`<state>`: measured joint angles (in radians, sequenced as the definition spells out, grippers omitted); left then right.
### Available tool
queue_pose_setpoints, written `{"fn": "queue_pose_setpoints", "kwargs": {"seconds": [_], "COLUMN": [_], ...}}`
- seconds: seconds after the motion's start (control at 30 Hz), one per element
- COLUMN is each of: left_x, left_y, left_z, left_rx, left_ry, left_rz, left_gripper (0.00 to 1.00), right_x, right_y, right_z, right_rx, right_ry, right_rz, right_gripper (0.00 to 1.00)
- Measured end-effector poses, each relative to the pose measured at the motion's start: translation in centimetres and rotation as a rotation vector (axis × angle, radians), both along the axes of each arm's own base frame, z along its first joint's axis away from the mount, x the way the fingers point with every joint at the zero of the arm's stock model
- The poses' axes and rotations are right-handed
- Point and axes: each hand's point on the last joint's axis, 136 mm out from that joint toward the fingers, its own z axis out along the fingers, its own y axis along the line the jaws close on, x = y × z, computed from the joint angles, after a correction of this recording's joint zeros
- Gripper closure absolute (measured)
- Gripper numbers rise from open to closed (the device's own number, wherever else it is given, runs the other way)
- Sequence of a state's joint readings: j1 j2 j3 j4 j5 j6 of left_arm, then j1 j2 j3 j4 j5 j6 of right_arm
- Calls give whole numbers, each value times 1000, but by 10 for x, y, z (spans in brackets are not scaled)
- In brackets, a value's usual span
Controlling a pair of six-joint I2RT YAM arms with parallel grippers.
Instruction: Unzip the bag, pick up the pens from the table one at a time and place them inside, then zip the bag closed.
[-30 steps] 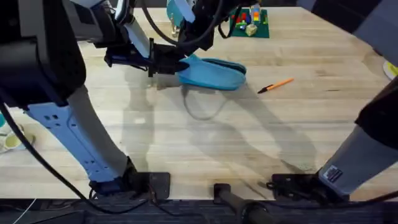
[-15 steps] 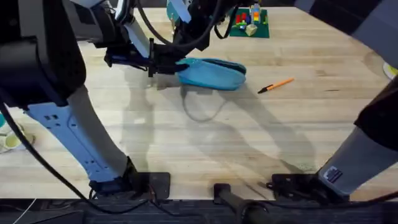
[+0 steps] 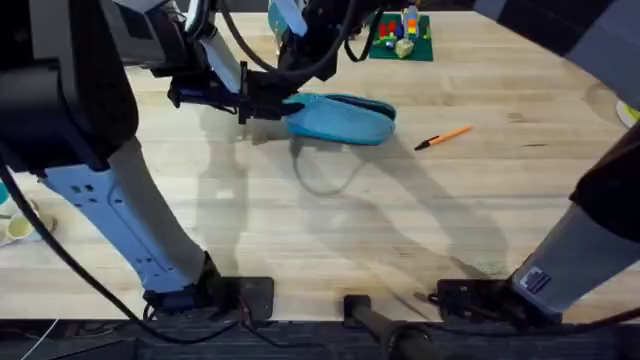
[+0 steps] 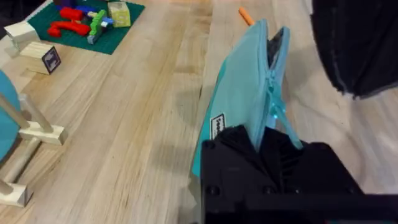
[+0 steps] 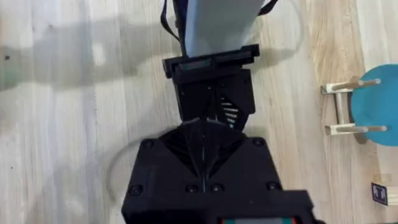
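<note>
Light blue fabric bag (image 3: 342, 118) was held just above the far middle of the wooden table (image 3: 400, 220), its left end clamped between the left gripper's (image 4: 268, 142) black fingers. Right gripper (image 5: 208, 118) hung over that same end; whether its fingers were open could not be told. One orange pen (image 3: 443, 137) lay right of the bag, apart from it.

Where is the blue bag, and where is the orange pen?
bag (image 3: 345, 118), overhead view, middle of its blue fabric side.
pen (image 3: 447, 136), overhead view, middle of its orange barrel.
</note>
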<state>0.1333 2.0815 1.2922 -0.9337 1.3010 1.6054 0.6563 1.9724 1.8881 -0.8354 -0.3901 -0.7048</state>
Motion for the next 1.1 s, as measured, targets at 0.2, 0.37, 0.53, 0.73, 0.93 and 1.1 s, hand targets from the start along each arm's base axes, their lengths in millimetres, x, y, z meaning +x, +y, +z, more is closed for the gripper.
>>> {"fn": "queue_pose_setpoints", "kwargs": {"seconds": [0.2, 0.37, 0.53, 0.73, 0.93, 1.1], "left_x": [0, 0, 0, 0, 0, 0], "left_y": [0, 0, 0, 0, 0, 0], "left_z": [0, 0, 0, 0, 0, 0], "left_rx": [0, 0, 0, 0, 0, 0], "left_ry": [0, 0, 0, 0, 0, 0], "left_rz": [0, 0, 0, 0, 0, 0], "left_gripper": [959, 959, 959, 959, 959, 959], "right_x": [2, 1, -3, -10, -11, -6], "right_y": [1, 1, -2, -11, -28, -49], "right_z": [1, 1, -2, -7, -9, 27], "right_rx": [6, 4, -11, -44, -75, -28], "right_ry": [-8, -6, 15, 58, 101, 43], "right_rz": [0, 0, -2, -7, -35, -81], "right_gripper": [971, 971, 971, 966, 814, 288]}}
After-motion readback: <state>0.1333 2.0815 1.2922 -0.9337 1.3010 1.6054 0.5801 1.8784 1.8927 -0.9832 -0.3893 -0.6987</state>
